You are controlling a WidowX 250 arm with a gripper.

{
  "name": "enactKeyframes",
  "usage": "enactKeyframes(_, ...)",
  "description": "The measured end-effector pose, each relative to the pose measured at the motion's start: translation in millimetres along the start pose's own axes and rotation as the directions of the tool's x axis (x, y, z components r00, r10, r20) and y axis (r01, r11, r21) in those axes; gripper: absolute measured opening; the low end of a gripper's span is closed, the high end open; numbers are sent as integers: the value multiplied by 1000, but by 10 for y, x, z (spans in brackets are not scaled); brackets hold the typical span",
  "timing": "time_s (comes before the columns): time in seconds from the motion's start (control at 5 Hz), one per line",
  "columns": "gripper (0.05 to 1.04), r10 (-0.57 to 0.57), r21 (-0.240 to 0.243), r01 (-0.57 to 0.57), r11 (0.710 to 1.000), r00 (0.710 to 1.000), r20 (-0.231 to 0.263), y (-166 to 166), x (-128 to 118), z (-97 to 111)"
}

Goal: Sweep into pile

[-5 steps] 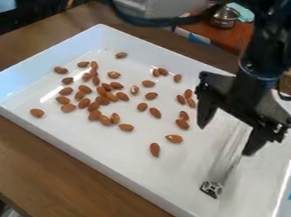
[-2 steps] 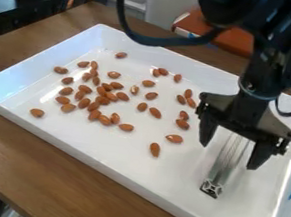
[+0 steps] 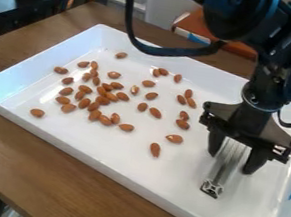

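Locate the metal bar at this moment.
In the camera view, the metal bar lies at right in the white tray, between the gripper's fingers.

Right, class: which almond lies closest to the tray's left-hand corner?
The lone almond at the far left, below the loose cluster; every other almond lies further right.

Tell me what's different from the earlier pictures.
The gripper has come down, shifting slightly toward the picture's right, and its fingers have drawn closer together, now on either side of the metal bar; whether they touch it, I can't tell. The bar, the almonds and the white tray stayed as they were.
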State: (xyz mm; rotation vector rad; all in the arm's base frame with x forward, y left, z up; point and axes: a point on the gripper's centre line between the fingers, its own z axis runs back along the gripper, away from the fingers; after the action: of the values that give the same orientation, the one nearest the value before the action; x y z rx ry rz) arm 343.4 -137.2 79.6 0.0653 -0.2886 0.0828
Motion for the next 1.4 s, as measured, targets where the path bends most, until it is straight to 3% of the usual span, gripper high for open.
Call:
enactKeyframes(0.2,397,5,-13,-5,1000,1000,11,94,-20,0)
enactKeyframes(1.0,380,-17,-17,18,1000,997,77,785,87,-103)
enactKeyframes(1.4,380,-37,7,37,999,997,64,1324,95,-137)
